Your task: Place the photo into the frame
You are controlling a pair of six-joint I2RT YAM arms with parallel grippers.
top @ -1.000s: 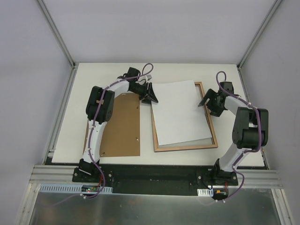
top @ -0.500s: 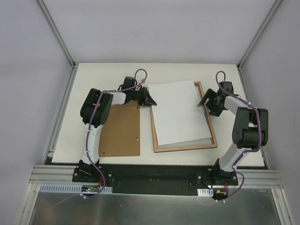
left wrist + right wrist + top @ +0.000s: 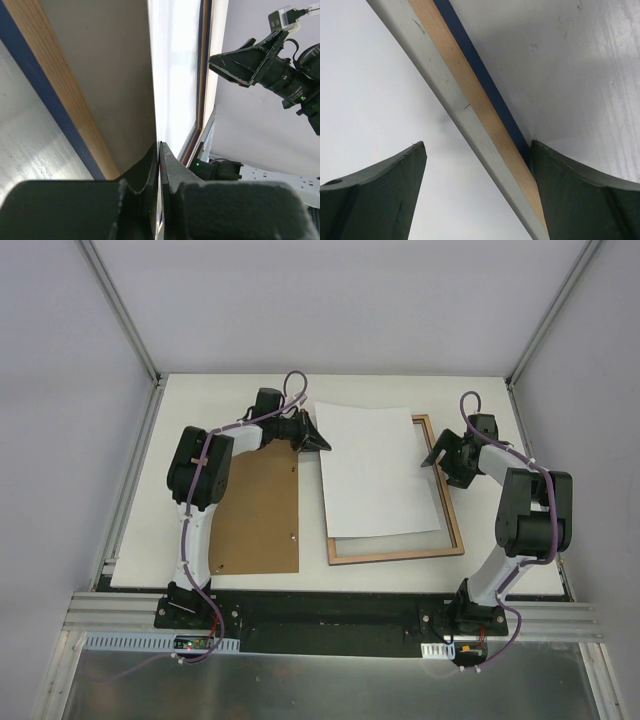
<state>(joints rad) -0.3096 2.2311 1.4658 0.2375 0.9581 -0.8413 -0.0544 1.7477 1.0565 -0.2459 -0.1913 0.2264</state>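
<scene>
Plain pale grey walls (image 3: 330, 300) stand behind the white worktop (image 3: 400, 390) and at both its sides. Metal posts (image 3: 120, 310) rise from its far corners. A brushed metal sheet (image 3: 320, 685) lies before its near edge. Even, soft light.

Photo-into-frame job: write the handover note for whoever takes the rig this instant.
Left tool: shut on the photo at its far left edge.
Right tool: open, fingers either side of the right rail of the frame near its far corner, gripping nothing.
The frame lies wood-coloured back up. The photo lies blank side up across it, overhanging the far rail, with the pane's near strip uncovered.
Backing board: flat, left of the frame.
Done: photo gripped over the frame.
Left: square it and seat it inside the rails.
</scene>
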